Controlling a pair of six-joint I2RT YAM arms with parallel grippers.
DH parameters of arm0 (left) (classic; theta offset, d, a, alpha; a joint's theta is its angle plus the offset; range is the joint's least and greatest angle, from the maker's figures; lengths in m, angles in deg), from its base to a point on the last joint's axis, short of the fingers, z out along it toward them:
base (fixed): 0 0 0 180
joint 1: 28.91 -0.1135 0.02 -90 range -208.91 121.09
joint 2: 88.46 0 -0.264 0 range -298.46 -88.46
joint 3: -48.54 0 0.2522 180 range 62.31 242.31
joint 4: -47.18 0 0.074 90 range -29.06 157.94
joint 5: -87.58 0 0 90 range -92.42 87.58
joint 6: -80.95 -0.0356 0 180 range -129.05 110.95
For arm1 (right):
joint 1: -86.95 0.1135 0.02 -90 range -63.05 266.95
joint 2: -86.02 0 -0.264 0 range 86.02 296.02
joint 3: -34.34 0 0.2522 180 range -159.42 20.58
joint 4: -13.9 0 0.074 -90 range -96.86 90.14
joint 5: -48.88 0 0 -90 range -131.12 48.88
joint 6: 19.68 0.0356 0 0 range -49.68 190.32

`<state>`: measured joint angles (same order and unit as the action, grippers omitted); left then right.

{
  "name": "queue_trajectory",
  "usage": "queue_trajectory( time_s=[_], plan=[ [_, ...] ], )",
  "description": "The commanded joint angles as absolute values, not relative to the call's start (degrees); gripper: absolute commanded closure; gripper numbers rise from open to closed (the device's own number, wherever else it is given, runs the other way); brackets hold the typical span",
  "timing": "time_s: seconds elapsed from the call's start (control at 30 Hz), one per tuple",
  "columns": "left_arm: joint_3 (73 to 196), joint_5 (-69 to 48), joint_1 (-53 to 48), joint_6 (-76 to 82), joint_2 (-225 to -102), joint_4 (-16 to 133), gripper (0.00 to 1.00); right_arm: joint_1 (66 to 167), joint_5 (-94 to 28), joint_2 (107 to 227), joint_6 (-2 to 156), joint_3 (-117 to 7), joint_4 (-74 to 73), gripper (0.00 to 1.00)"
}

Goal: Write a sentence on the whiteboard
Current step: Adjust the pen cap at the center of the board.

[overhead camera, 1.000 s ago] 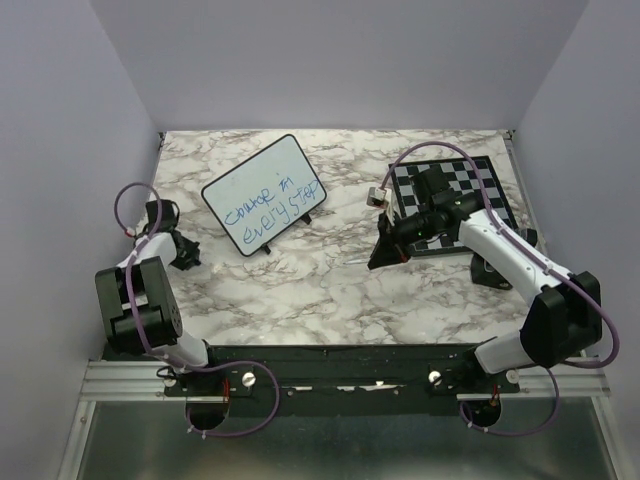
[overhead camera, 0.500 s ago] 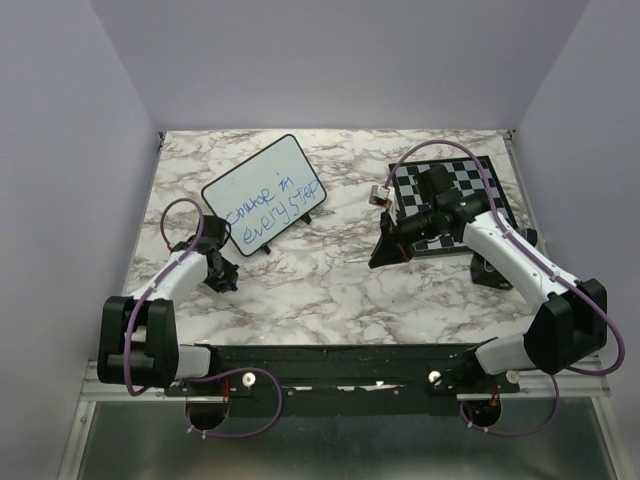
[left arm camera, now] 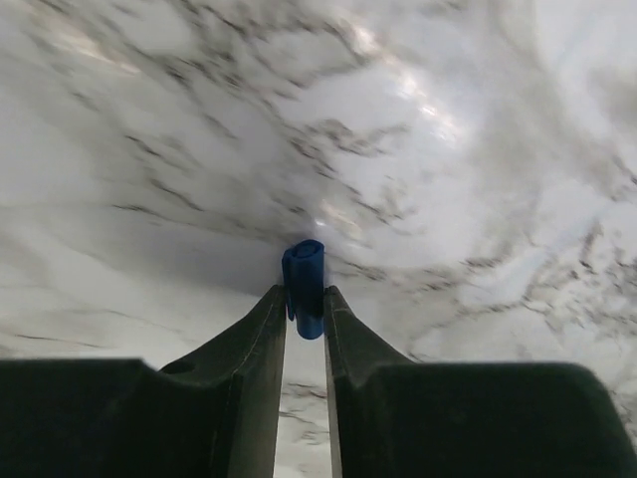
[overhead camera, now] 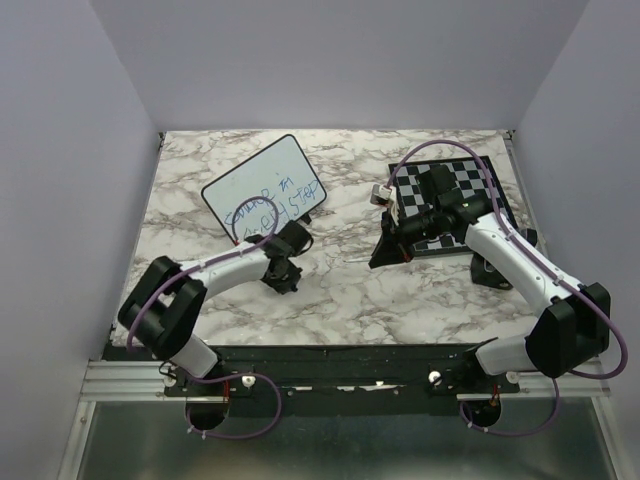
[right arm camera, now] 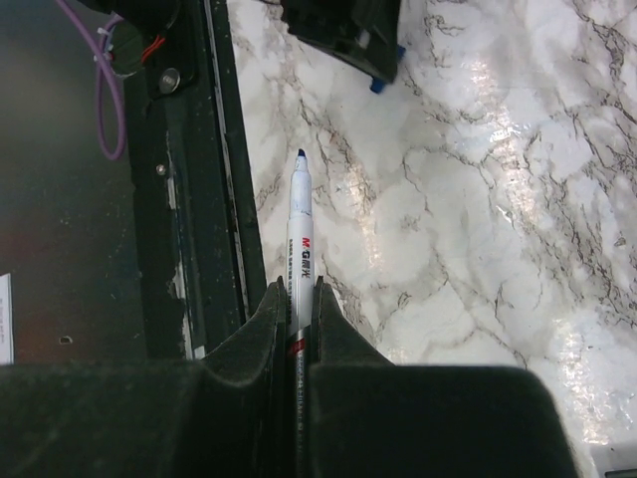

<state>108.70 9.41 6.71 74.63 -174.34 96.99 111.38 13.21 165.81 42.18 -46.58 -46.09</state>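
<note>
Small glossy white rectangular whiteboard w/ thin black frame (overhead camera: 255,178) sits propped up in the far-left part of the marble counter (overhead camera: 330,300), face turned toward the arms; the blue handwritten sentence (overhead camera: 285,195) fills two lines on it, so the writing looks done, imo; the left arm crosses in front & hides part of the lower line.

Left fingers (left arm camera: 254,339) nearly closed, pinching a short blue plastic marker cap (left arm camera: 304,289) at the tips, over bare marble nr counter centre; right fingers (right arm camera: 254,344) clamped tight on a white-barrelled marker pen w/ blue tip (right arm camera: 300,229), tip bare & aimed roughly toward the cap, prob. so the cap can go back on; cap & tip apart, nothing between them.

Black-and-white checkered chessboard (overhead camera: 455,190) lies by the right edge, partly under the right arm; small pale boxy item (overhead camera: 378,195) just off its left side, can't tell what.
</note>
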Motion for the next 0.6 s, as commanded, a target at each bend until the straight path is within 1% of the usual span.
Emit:
queue_trajectory(
  time_s=[0.0,0.07,0.1,0.13,0.17,0.2,0.27,0.3,0.43,0.57],
  plan=[
    [114.0,11.3,12.2,85.4,-182.7,96.4,0.68,111.1,14.1,164.3,41.6,-48.0,-46.5,1.00],
    [117.0,10.7,13.4,86.2,-184.1,96.4,0.66,110.9,14.1,164.4,41.5,-47.9,-46.6,0.99],
    [117.8,10.8,13.7,86.5,-184.6,96.4,0.57,110.7,13.9,164.4,41.4,-47.9,-46.5,0.99],
    [119.0,10.8,14.2,87.0,-184.5,96.4,0.54,110.6,13.9,164.7,41.3,-47.9,-46.5,0.99],
    [119.3,11.3,14.8,87.1,-184.2,96.2,0.53,110.5,13.9,164.9,41.3,-47.8,-46.6,0.99],
    [119.6,11.6,14.9,87.2,-183.4,96.2,0.48,110.4,13.9,164.9,41.2,-47.7,-46.6,1.00],
    [120.2,11.9,14.9,86.8,-182.2,96.4,0.46,110.3,13.8,165.4,41.1,-47.6,-46.7,0.99],
    [120.2,12.2,14.9,86.8,-180.9,96.7,0.42,110.2,13.8,165.4,41.1,-47.6,-46.6,1.00],
    [118.9,12.3,14.9,85.1,-176.9,97.8,0.41,110.1,13.6,166.1,41.0,-47.6,-46.7,1.00],
    [115.9,12.3,14.4,78.4,-171.6,98.6,0.42,109.7,13.6,166.4,40.9,-47.5,-46.7,0.99]
  ],
)
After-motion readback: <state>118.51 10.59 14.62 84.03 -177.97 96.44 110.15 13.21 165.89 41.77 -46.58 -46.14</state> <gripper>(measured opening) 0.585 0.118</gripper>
